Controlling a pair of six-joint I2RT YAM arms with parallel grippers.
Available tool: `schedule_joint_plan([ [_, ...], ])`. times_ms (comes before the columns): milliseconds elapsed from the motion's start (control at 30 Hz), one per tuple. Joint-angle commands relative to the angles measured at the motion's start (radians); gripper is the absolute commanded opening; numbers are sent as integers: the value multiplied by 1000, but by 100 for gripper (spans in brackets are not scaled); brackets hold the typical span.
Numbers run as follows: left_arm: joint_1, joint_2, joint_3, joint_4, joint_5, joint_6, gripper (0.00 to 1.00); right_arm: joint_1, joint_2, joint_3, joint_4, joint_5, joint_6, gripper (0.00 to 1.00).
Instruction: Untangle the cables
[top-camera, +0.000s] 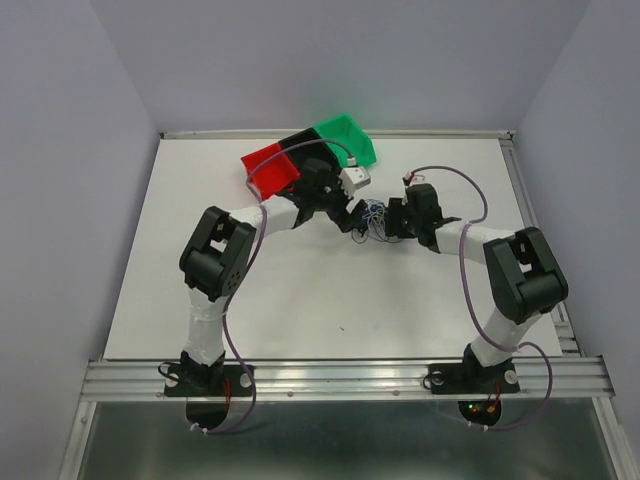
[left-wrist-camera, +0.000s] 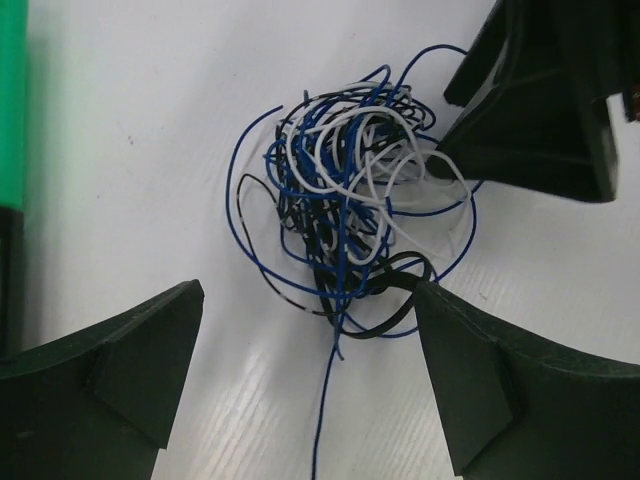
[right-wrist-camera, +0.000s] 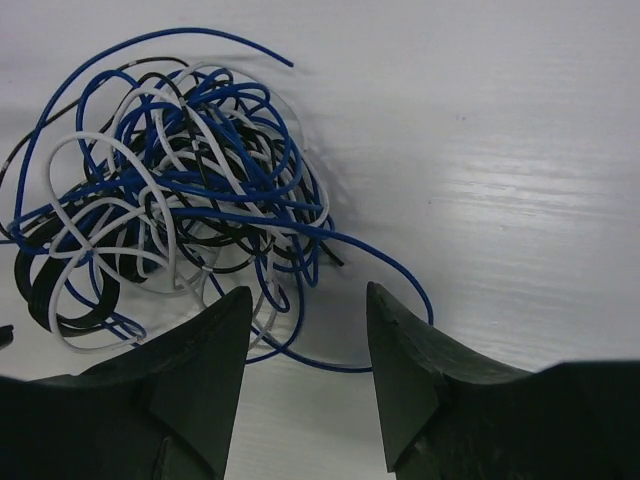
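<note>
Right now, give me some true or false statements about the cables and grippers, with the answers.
1. The cables lie in one tangle on the table. True.
2. The left gripper is shut on a blue cable. False: its jaws stand wide open and hold nothing.
3. The tangle mixes white, blue and black cables. True.
4. The cables sit in the green bin. False: they lie on the table between the two grippers.
5. The right gripper has its jaws apart. True.
</note>
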Motion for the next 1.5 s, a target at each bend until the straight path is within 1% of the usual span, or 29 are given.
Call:
schedule_joint_plan([
  [0, -4, -37, 26, 22, 21, 1, 99, 34, 44, 82, 46, -4, -38, 57],
  [167, -30, 14, 48, 19, -29, 2, 98, 43, 70, 73, 132, -4, -40, 59],
  [233, -35, 43, 65, 16, -52, 1, 94, 43, 50, 36, 170, -4, -37, 53],
  [267, -37, 49, 67, 16, -64, 1, 92, 45, 41, 20, 193, -1, -37, 49],
  [300, -35, 54, 67, 16, -69, 2, 89, 45, 26, 7, 240, 1, -34, 28],
  [333, -35, 61, 62, 21, -74, 2, 87, 45, 21, -4, 254, 11, -34, 23],
  [400, -37, 69, 58, 24, -78, -1, 81, 45, 10, -10, 265, 1, -37, 18],
  [467, -37, 69, 50, 30, -89, -1, 75, 45, 0, -18, 265, 5, -29, 9],
  [500, -37, 68, 47, 32, -94, 1, 74, 45, -22, -23, 264, 10, -26, 7],
  [533, -35, 66, 39, 33, -97, 7, 72, 45, -34, -30, 265, 11, -23, 3],
  [567, -37, 63, 38, 35, -97, 8, 69, 46, -48, -36, 265, 11, -19, 2],
  [633, -37, 62, 32, 39, -91, 12, 58, 45, -72, -53, 273, 2, -20, 1],
  [667, -35, 62, 32, 38, -92, 13, 51, 45, -86, -58, 274, 7, -17, 1],
  [700, -37, 63, 33, 38, -95, 13, 31, 45, -91, -61, 275, 8, -17, 1],
  [767, -37, 57, 33, 36, -115, 13, 14, 45, -98, -64, 271, 22, -17, 1],
  [800, -37, 51, 30, 36, -121, 12, 0, 45, -108, -66, 270, 31, -15, 1],
  [900, -35, 5, 4, 38, -127, 19, 0, 45, -166, -82, 259, 96, 1, 0],
  [1033, -33, -95, -48, 7, -143, 45, 0, 45, -267, -110, 218, 220, 17, 1],
  [1067, -33, -142, -65, -16, -161, 51, 0, 43, -284, -128, 212, 272, 29, 1],
  [1133, -30, -210, -80, -42, -183, 61, 0, 35, -336, -145, 207, 304, 43, 1],
  [1233, -30, -299, -116, -88, -192, 78, 0, -4, -388, -164, 187, 266, 70, 1],
  [1400, -32, -374, -120, -169, -186, 55, 0, -12, -439, -168, 144, 257, 78, 1],
  [1433, -32, -400, -134, -179, -177, 55, 0, -14, -460, -174, 144, 204, 64, 1],
  [1467, -35, -412, -145, -179, -169, 55, 0, -14, -468, -173, 144, 146, 52, 8],
])
